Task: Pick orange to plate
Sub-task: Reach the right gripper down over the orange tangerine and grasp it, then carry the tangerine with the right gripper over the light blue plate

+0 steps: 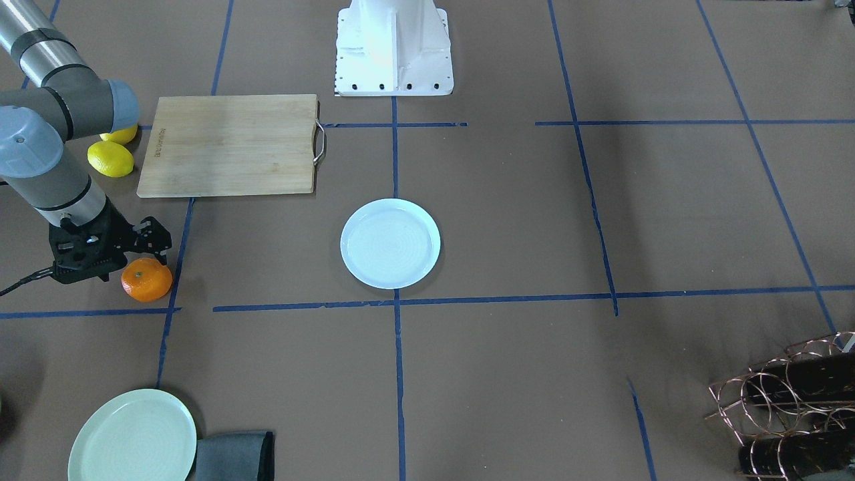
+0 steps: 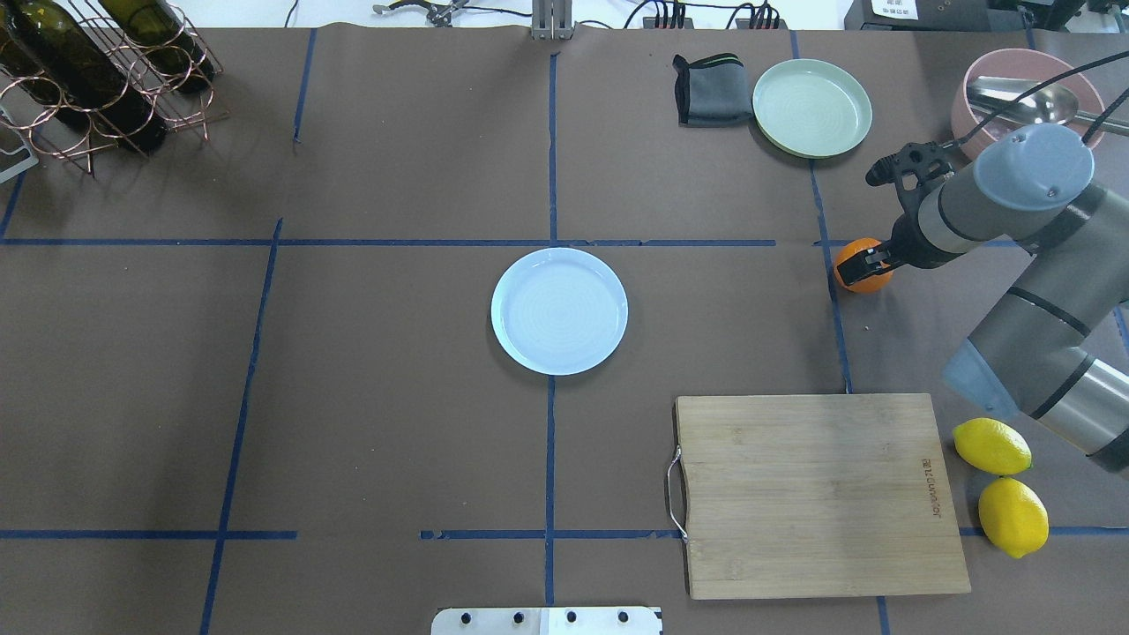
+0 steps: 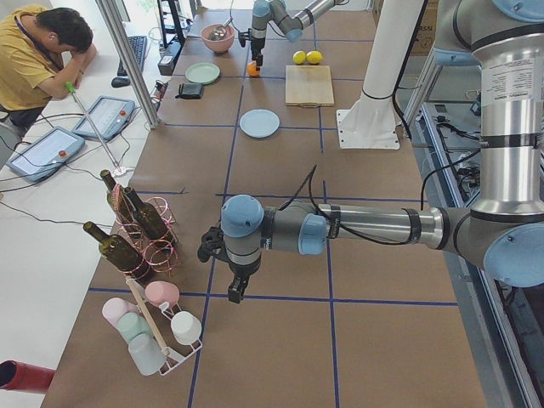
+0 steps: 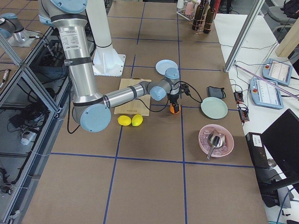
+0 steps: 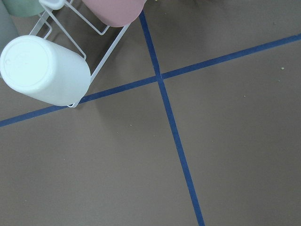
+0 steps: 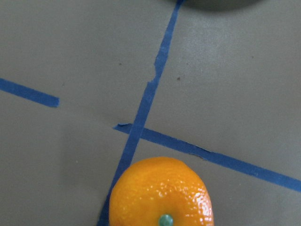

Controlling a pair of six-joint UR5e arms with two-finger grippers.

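Observation:
The orange (image 1: 145, 280) (image 2: 857, 273) rests on the brown table beside a blue tape line, far out on my right side. My right gripper (image 2: 875, 257) hangs just over it, one finger overlapping its top in the overhead view; the jaws look open and the fruit still sits on the table. In the right wrist view the orange (image 6: 162, 193) fills the bottom centre with no fingers showing. The pale bluish plate (image 1: 391, 244) (image 2: 559, 310) lies empty at the table's middle. My left gripper (image 3: 234, 289) hovers over the far end near the racks; whether it is open or shut I cannot tell.
A wooden cutting board (image 2: 820, 494) and two lemons (image 2: 992, 445) lie near my right arm's base. A pale green plate (image 2: 811, 108), a grey cloth (image 2: 710, 90) and a pink bowl (image 2: 997, 70) with a spoon stand beyond the orange. A bottle rack (image 2: 106, 79) and a cup rack (image 5: 47, 70) are on the left.

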